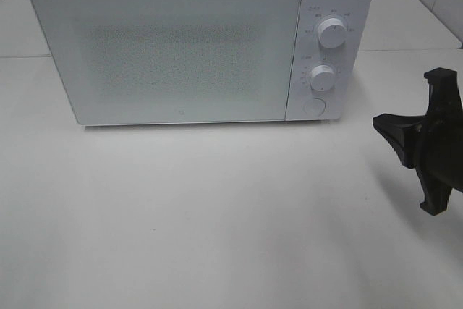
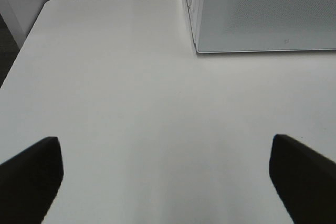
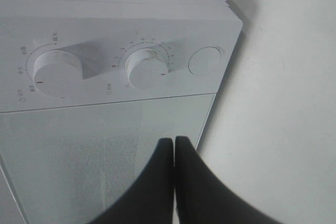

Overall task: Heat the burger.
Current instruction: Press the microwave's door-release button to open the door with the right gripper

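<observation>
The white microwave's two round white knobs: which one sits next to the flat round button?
The lower white knob: the flat round button lies directly below it, whereas the upper knob stands farther up, away from the button.

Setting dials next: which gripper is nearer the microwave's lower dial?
Right. The right gripper, shut, is beside the microwave's front corner near the lower dial; the left gripper, open, is over the table off the opposite front corner.
</observation>
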